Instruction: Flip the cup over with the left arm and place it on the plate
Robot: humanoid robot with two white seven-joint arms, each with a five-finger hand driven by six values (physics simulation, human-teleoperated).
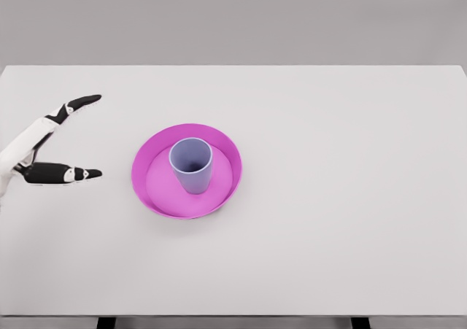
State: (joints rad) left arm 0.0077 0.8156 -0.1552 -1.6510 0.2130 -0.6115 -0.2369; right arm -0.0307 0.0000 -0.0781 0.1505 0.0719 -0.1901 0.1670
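A white table (350, 256) fills most of the frame, seen from above and slightly in front. Its near edge runs along the bottom of the picture, with two dark leg tops just showing beneath it.

A little left of the frame's centre sits a round magenta plate (157, 187). Standing on it is a pale lavender-blue cup (192, 166) — upright, mouth open toward the camera, the base resting on the plate's inner surface near its middle. Nothing is touching the cup.

At the left edge of the frame, level with the plate, the left hand (51, 143) reaches in from the side. Its dark-tipped fingers are spread wide: one finger (82, 102) angles toward the upper right, and another (62, 173) lies nearly level, pointing right at the plate. The hand holds nothing and is well apart from the plate's rim. The right arm is not visible.

Beyond the table's far edge, across the upper part of the frame, is a plain grey backdrop.

Judging by this arrangement, the task looks essentially complete — cup mouth-up on the plate, hand empty and clear of it. What is left, if anything, is only drawing the arm away.
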